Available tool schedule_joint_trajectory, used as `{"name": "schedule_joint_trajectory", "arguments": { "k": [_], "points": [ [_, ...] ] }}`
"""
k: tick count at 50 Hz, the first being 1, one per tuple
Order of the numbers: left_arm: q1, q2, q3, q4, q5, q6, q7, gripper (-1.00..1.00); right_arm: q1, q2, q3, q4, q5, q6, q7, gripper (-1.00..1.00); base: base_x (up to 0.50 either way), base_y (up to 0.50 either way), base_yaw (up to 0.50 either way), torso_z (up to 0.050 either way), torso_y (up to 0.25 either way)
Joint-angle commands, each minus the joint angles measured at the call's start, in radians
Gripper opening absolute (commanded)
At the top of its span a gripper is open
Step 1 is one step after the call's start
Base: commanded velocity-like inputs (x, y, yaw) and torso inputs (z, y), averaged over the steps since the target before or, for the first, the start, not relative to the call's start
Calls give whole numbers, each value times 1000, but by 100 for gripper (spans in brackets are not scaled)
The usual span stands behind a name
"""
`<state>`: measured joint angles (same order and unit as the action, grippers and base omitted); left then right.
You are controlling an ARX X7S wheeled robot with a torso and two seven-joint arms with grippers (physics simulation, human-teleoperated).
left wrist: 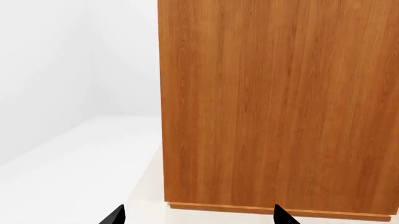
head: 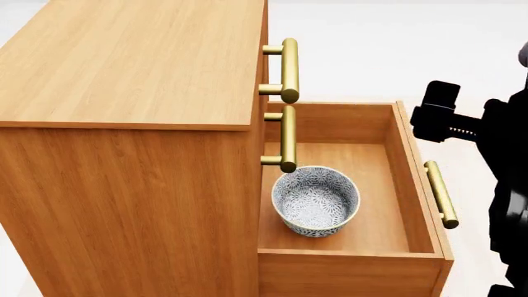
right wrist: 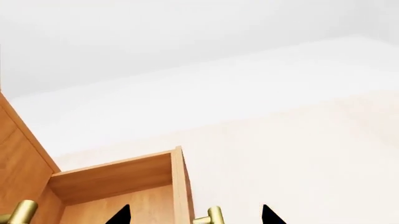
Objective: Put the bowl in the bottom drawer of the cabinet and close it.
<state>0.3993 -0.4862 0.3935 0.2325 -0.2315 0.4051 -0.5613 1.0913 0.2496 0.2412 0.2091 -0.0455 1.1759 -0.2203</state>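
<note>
A pale cream, matte floor surface filled most of the right wrist view. Beyond it lay a broad, flat white stretch of ground, and the edge between the two was soft and blurred. A plain white wall rose behind that, smooth and unmarked. In the left wrist view two such wall faces met at a faint vertical corner.

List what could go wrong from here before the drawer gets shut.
1. The bowl stands loose in the open bottom drawer; a hard push might slide or tip it.
2. The right gripper has open fingertips near the brass handle and could glance off rather than push squarely.
3. The left gripper faces the cabinet side closely and could bump it.
</note>
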Motion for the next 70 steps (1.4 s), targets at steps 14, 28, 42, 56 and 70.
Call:
{"name": "schedule_joint_trajectory", "arguments": {
  "k": [14, 28, 42, 56, 70],
  "points": [
    [0, -3, 3, -3, 3, 6, -3, 100, -194, 56, 134, -257, 6, 67, -10, 100, 0, 0, 0, 0, 0],
    [-2, -2, 5, -8, 4, 9, -5, 100, -311, 53, 200, -343, 14, 64, -23, 100, 0, 0, 0, 0, 0],
    [-2, -3, 6, -6, 8, 7, -9, 100, -398, 44, 235, -358, 17, 35, -26, 100, 0, 0, 0, 0, 0],
    [0, -7, 6, 2, 2, 2, -13, 100, -467, 26, 267, -340, 21, -4, -24, 100, 0, 0, 0, 0, 0],
    [0, -9, 9, 3, -3, 3, -12, 100, -509, 12, 268, -298, 19, -59, -14, 100, 0, 0, 0, 0, 0]
  ]
}}
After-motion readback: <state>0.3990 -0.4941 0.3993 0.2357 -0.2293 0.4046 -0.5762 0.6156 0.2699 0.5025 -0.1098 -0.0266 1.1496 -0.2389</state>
